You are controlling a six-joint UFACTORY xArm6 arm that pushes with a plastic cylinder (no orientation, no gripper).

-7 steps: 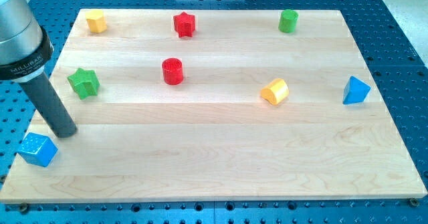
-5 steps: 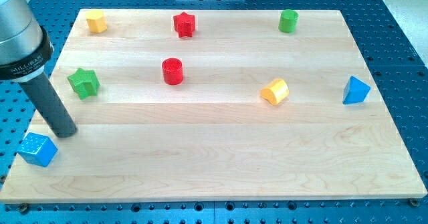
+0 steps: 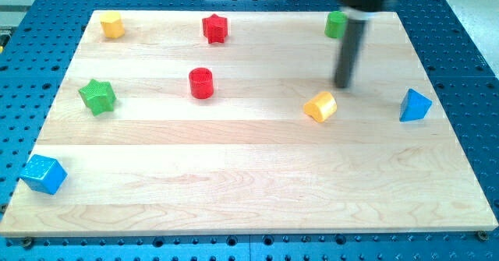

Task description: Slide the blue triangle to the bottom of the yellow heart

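The blue triangle [image 3: 414,105] lies near the board's right edge, at mid height. The yellow heart [image 3: 320,106] lies to its left, right of the board's centre. My tip [image 3: 343,86] rests on the board just above and to the right of the yellow heart, apart from it, and to the left of the blue triangle. The rod rises from there toward the view's top, crossing beside the green block.
A green block [image 3: 335,24] sits at the top right, partly behind the rod. A red star [image 3: 214,28] and a yellow block [image 3: 112,25] sit along the top. A red cylinder [image 3: 201,82], a green star [image 3: 97,96] and a blue cube [image 3: 43,174] lie to the left.
My rod has moved from the far left, next to the blue cube, across the board to a spot just above the yellow heart. No block has moved.
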